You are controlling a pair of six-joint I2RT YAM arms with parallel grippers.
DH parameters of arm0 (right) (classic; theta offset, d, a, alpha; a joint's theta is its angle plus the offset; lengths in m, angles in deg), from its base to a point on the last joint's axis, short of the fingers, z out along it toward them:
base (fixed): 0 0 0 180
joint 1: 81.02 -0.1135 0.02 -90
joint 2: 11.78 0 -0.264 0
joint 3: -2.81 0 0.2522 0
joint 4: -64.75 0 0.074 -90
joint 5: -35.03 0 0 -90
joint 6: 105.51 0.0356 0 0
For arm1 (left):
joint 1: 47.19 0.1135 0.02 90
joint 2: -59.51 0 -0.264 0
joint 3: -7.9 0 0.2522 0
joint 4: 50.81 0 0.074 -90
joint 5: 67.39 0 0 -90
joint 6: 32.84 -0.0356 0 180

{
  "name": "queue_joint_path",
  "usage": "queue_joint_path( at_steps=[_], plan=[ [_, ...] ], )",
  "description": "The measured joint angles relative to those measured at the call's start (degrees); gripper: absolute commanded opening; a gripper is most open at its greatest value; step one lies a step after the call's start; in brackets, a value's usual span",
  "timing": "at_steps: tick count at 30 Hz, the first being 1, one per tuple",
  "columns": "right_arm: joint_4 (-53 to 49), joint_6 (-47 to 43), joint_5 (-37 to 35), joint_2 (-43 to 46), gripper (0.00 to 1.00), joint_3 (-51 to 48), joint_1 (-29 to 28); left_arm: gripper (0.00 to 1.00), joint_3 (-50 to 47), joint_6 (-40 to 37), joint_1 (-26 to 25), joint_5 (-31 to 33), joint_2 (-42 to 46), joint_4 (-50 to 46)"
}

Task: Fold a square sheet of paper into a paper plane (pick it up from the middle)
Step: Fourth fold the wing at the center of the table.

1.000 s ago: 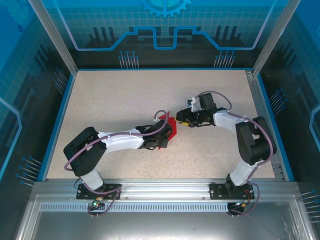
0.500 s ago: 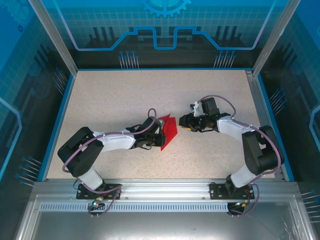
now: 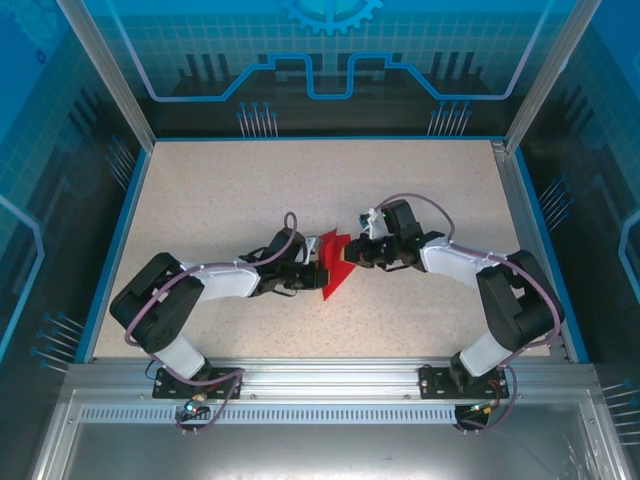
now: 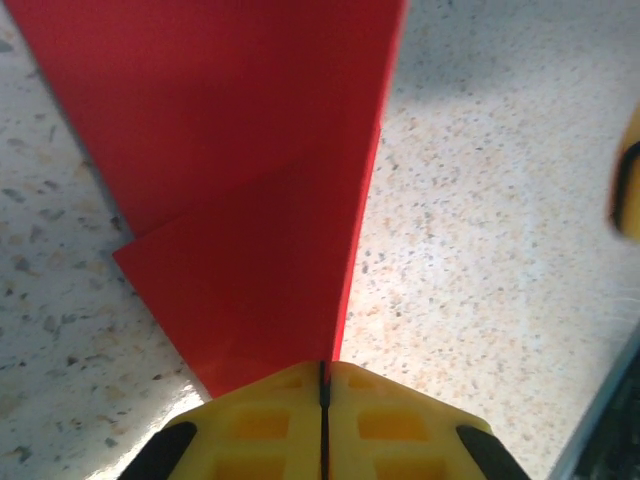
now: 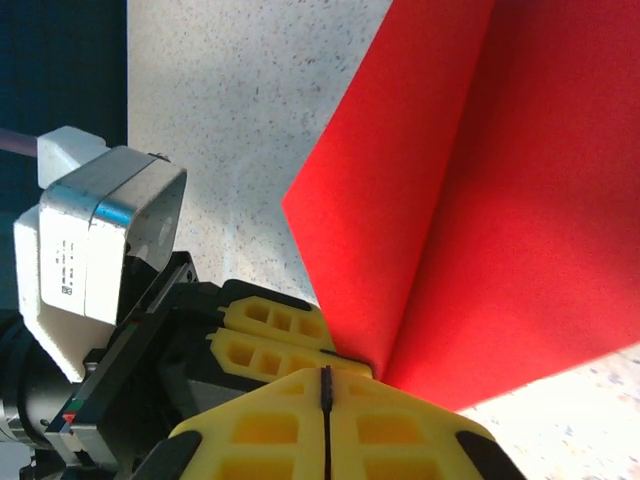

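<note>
The red sheet of paper (image 3: 337, 263) is part-folded and stands up off the table mid-scene, two panels spreading from a crease (image 5: 470, 200). My left gripper (image 3: 319, 270) is shut on its lower crease, and red paper runs straight out of the closed yellow jaws (image 4: 323, 368). My right gripper (image 3: 350, 257) comes in from the right and is shut (image 5: 327, 372). Its tips are over the paper's right panel, a few cm from the left fingers (image 5: 270, 335). No red shows in its seam. A flap overlaps the main panel (image 4: 230, 200).
The speckled tabletop (image 3: 250, 190) is bounded by a blue rim and aluminium posts (image 3: 515, 150). Both arms bend inward from their bases at the near edge. A blurred yellow finger of the right gripper (image 4: 630, 190) shows at the edge of the left wrist view.
The right gripper has moved left to the paper and gone from open to shut. The left gripper stayed shut on the paper and turned in place.
</note>
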Motion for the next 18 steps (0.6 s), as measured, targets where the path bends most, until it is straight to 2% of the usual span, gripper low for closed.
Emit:
queue_joint_path(
  at_steps=[8,18],
  plan=[
    [4.1,2.9,-0.5,-3.1,0.05,0.0,-3.0,0.10,-0.3,0.4,3.0,-6.9,-2.6,3.0],
    [5.5,4.7,-1.4,-5.9,0.05,0.1,-3.5,0.10,-0.9,0.4,5.6,-11.3,-3.9,3.5]
  ],
)
